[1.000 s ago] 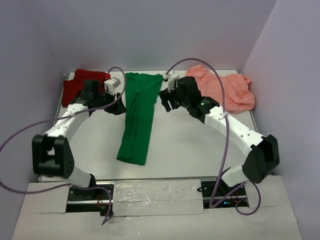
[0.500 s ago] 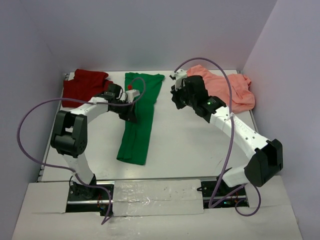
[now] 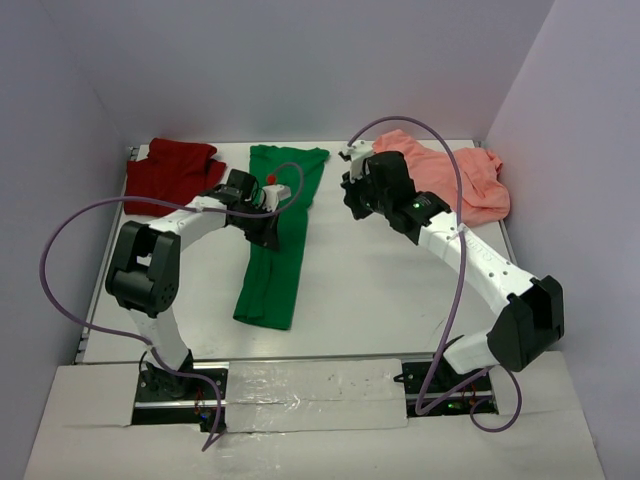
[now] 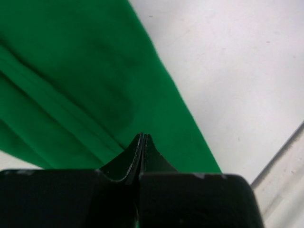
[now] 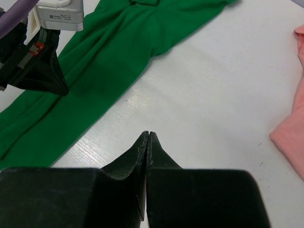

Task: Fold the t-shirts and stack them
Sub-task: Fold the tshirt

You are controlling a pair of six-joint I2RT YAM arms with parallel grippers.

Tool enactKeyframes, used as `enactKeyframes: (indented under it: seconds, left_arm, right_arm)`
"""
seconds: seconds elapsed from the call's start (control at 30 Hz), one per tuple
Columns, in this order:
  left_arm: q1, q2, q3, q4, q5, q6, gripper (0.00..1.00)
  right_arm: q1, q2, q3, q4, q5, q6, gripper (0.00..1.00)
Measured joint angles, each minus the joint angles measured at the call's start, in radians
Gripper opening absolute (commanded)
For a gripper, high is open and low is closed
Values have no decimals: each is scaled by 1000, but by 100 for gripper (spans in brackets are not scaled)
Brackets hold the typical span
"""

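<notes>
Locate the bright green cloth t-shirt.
Top view: the bright green cloth t-shirt lies centrally, with the dark red cloth t-shirt to its left and the salmon pink cloth t-shirt to its right.

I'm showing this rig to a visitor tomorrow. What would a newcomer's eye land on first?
The bright green t-shirt, a long narrow strip down the middle of the white table, with the shut left hand over it. Then the dark red t-shirt bunched at the far left and the salmon pink t-shirt at the far right, the shut right hand over bare table between green and pink.
</notes>
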Motion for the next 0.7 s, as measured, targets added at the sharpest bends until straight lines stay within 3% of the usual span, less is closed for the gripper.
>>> enactKeyframes:
  seconds: [0.27, 0.7]
  left_arm:
    - [0, 0, -9, -1, -95, 3, 0]
    - [-2, 35, -44, 1, -100, 19, 0]
  right_arm:
    - [-14, 0, 0, -4, -15, 1, 0]
    - [-27, -1, 0, -7, -27, 2, 0]
